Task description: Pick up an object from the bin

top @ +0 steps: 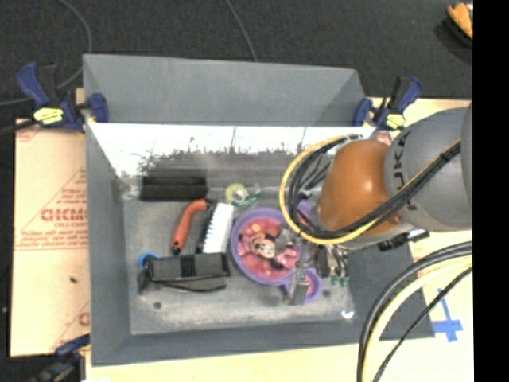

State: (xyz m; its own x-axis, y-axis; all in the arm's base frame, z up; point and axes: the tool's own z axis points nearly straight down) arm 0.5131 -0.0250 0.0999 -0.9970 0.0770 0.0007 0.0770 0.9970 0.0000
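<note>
Gripper point(301, 285) hangs low in the front-right part of the bin point(238, 313), at the right edge of a round purple disc point(258, 245) with a pink cartoon picture on its face. How far the gripper is open I cannot tell, since the orange wrist cover point(354, 185) and looped cables point(298, 189) hide much of it, and nothing can be seen in its hold. The disc is the nearest thing and lies flat on the floor right of centre, so I judge this to be the closing-in step, with the grasp not yet made. Another bit of purple point(312, 289) shows right beside the gripper; what it is I cannot make out. The next move calls for settling squarely over one edge of the disc, as a flat thing offers little to grip. Just left of the disc lies a white brush point(215, 228), touching or nearly so, and beyond it an orange-handled tool point(189, 220). A black clamp-like piece point(187, 269) lies in front of them, and a black block point(173, 188) sits at the back. The right wall is near the gripper, which leaves little room that way. Straight up looks the freest way out.
</note>
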